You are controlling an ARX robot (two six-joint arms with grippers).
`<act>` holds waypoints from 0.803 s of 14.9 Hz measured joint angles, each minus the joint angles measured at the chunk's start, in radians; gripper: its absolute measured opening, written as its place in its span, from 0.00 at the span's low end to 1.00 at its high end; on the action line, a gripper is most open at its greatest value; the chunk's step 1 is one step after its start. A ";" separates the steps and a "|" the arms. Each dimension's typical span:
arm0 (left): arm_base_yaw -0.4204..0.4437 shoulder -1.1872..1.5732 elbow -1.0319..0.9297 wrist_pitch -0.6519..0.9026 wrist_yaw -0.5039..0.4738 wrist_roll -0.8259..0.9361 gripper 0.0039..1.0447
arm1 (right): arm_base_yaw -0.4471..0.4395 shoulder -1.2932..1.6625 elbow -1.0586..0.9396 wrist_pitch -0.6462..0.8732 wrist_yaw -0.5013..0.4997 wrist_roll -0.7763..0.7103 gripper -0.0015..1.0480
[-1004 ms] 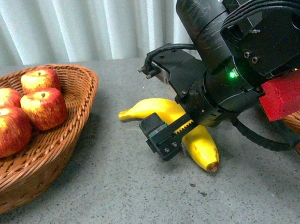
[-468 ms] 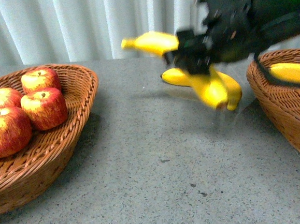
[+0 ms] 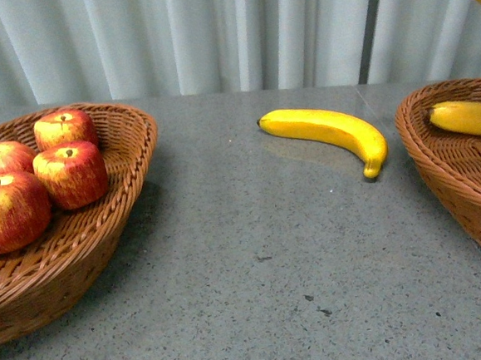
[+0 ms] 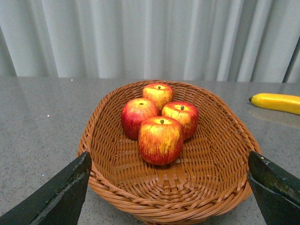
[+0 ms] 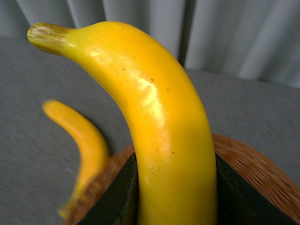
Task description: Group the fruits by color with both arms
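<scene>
Only small parts of the robot's body are visible. From the left tool (image 4: 168, 158), the left wrist view shows two fingers (image 4: 58, 197). They are wide, wedge-shaped pieces of matte material, very dark, almost black with a slight green-grey tone. Each one narrows to a blunt corner. Their upper edges are straight and catch a thin line of lighter grey, and the surface of one looks a little scuffed.

From the right tool (image 5: 176, 187), the right wrist view shows two fingers (image 5: 115, 199) of the same dark, matte kind. Their faces are flat and angular, with sharp straight edges, and a faint grey-green shine lies along the inner borders.
</scene>
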 joint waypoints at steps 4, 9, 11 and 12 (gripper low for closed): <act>0.000 0.000 0.000 0.000 0.000 0.000 0.94 | -0.092 -0.001 -0.078 -0.036 -0.019 -0.132 0.34; 0.000 0.000 0.000 0.000 0.000 0.000 0.94 | -0.089 -0.133 -0.135 -0.124 -0.092 -0.325 0.74; 0.000 0.000 0.000 0.000 0.000 0.000 0.94 | -0.028 -0.123 -0.070 -0.126 -0.083 -0.327 0.95; 0.000 0.000 0.000 0.000 0.000 0.000 0.94 | 0.013 -0.093 -0.023 -0.123 -0.084 -0.311 0.93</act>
